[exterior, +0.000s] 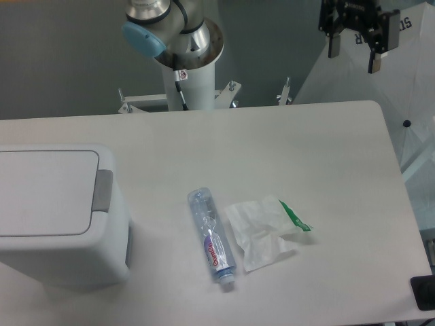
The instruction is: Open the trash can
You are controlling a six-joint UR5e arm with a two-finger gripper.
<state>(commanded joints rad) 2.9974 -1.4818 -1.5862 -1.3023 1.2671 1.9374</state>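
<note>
The trash can (61, 251) is a large light-grey bin at the table's left front, its flat lid (44, 193) lying down shut and the darker grey push tab (103, 191) on its right edge. My gripper (354, 53) hangs high at the top right, far from the can, above the table's back right corner. Its two black fingers (334, 46) stand apart with nothing between them, so it is open.
A clear plastic bottle (213, 237) lies on the table near the middle front. A crumpled clear wrapper (262, 231) with a green strip lies just right of it. The arm's base column (192, 75) stands behind the table's back edge.
</note>
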